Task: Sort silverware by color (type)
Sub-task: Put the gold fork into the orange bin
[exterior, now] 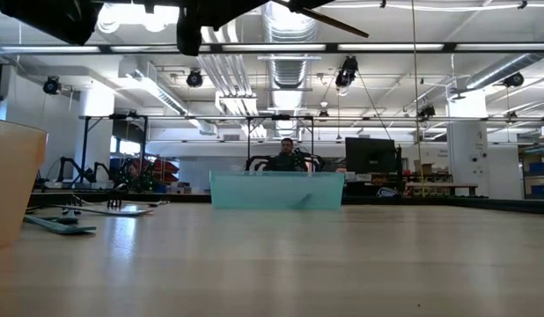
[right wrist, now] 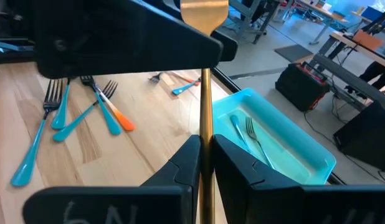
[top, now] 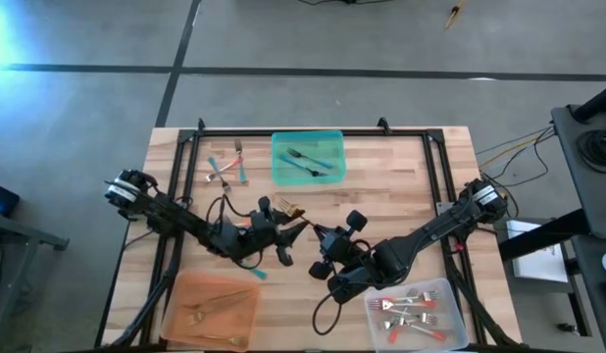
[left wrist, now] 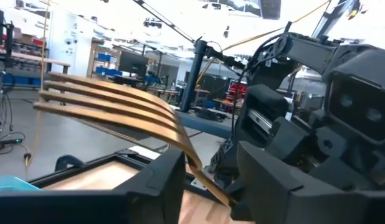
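So this looks like a mid-air handoff of a gold fork (top: 288,208) over the middle of the bench (top: 401,186). The left gripper (top: 283,232) and right gripper (top: 321,238) meet nose to nose, and the fork sits right between them, tines poking away from the left jaws. In the left wrist view the tines (left wrist: 105,99) fan out just past the left jaws, with the stem running down between them, but that side is still closing on the fork. In the right wrist view the gold handle (right wrist: 205,112) stands squeezed between the right jaws, so only that side seems to be grasping it so far.

Where the rest is: the orange tray (top: 213,309) with gold pieces lies behind the left jaws, near that arm's side. The clear tray (top: 416,312) with red-handled forks (top: 409,312) sits just behind the right jaws. The teal tray (top: 308,157) holds 2 teal forks (top: 311,160) out ahead of both jaws, and a loose pile (top: 227,167) of teal and orange-handled bits waits off beyond the left jaws.

My guess at the next move: 1 side has to let go cleanly, then the other carries the fork to the orange tray. Risk is it twisting or dropping if both pull.
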Motion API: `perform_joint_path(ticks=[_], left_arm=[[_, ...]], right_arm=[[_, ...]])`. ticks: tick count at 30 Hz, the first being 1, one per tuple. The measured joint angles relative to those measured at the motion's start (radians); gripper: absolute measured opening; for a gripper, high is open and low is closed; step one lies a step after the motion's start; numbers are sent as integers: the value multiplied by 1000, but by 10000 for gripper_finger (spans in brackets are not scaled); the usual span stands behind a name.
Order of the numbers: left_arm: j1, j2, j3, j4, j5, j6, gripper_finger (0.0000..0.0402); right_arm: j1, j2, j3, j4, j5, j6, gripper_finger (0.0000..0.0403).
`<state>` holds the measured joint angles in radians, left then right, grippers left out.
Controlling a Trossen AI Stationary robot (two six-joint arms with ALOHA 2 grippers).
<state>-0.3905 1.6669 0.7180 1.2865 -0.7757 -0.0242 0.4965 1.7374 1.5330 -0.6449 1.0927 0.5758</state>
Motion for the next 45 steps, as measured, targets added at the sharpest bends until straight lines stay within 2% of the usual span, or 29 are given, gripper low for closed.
perform_joint_path(ticks=[3,6,8,18,21,27,29,31,33,36,38,41,45], left_arm=[[0,0,1,0,-2,0,87],[0,0,-4,1,-3,-1,29],[-1,-1,-6,5,5,-17,10],[0,-2,-8,3,5,-21,2],[0,-1,-9,-5,-5,-11,2],[0,-36,-23,-20,-29,55,1],[-3,-79,-35,-77,-50,71,1],[-16,-147,-49,-202,-72,65,1],[-42,-227,-56,-401,-88,21,1],[-97,-357,-52,-770,-82,-180,1],[-143,-428,-18,-1029,-65,-329,1],[-231,-490,81,-1431,-38,-520,0],[-338,-473,315,-1962,54,-769,0]], right_arm=[[0,0,0,0,0,-1,33],[1,0,0,-1,0,-4,33],[0,0,0,-3,-1,-7,33],[0,1,-1,-4,-1,-16,35],[0,1,-1,0,-4,-63,46],[1,-8,0,-1,-127,-126,94],[7,-17,0,-11,-179,-131,112],[11,-28,0,-31,-261,-128,126],[15,-37,0,-56,-362,-111,136],[18,-43,0,-84,-463,-85,141],[17,-43,0,-109,-483,-71,138],[16,-41,0,-140,-491,-70,131],[12,-37,-1,-169,-491,-58,121]])
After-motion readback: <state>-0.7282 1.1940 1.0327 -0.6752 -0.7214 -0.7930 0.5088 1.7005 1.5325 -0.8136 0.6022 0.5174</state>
